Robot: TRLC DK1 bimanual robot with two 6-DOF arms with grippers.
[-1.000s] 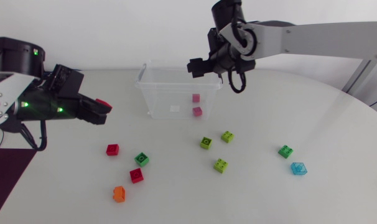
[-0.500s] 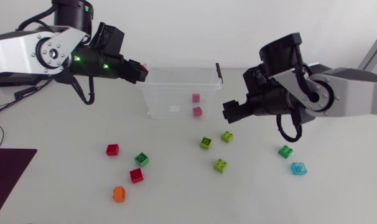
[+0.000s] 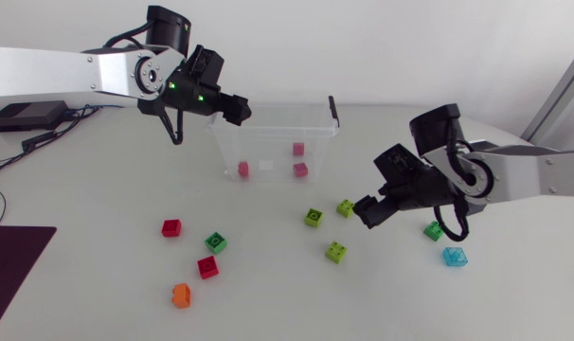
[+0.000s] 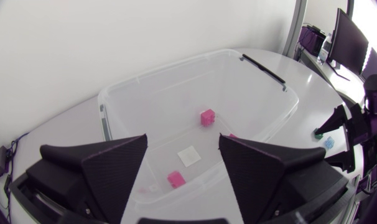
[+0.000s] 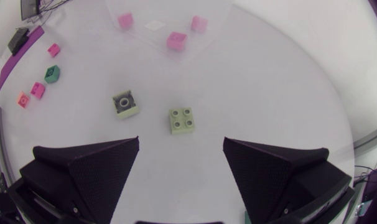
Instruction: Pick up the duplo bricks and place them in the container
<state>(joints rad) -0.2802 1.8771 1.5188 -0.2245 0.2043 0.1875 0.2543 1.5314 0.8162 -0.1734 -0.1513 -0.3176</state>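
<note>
Table [image 3: 268, 308]: white, rounded edge.

Left arm [image 3: 69, 76] runs in along the back. The left gripper [image 3: 238, 110] is above the container's back-left corner with its jaws spread and nothing between them. Its wrist view looks down into the tub through the gap.

Right arm [image 3: 543, 175] is low over the table. The right gripper [image 3: 367, 212] is just beside the lime brick, jaws spread wide and empty, touching no brick.

Container [image 3: 268, 133]: clear tub, upright at back-centre, with a black clip on its right end. Three pink bricks [image 3: 299, 170] lie on its floor, two toward the right and one at front-left, all apart.

Loose bricks, none in the tub:
- Lime brick [image 3: 346, 207]: in front of the tub's right end, studs up. In the right wrist view it sits ahead of the gripper, roughly in line with the gap.
- Olive brick [image 3: 313, 217]: near the lime brick, not touching it.
- Front lime brick [image 3: 336, 252]: nearer the front edge.
- Right green brick [image 3: 434, 230]: close by the right arm's wrist.
- Cyan brick [image 3: 454, 256]: just in front of the right green brick.
- Left group, all apart: red brick [image 3: 171, 227], left green brick [image 3: 216, 242], second red brick [image 3: 207, 267], orange brick [image 3: 181, 296].
</note>
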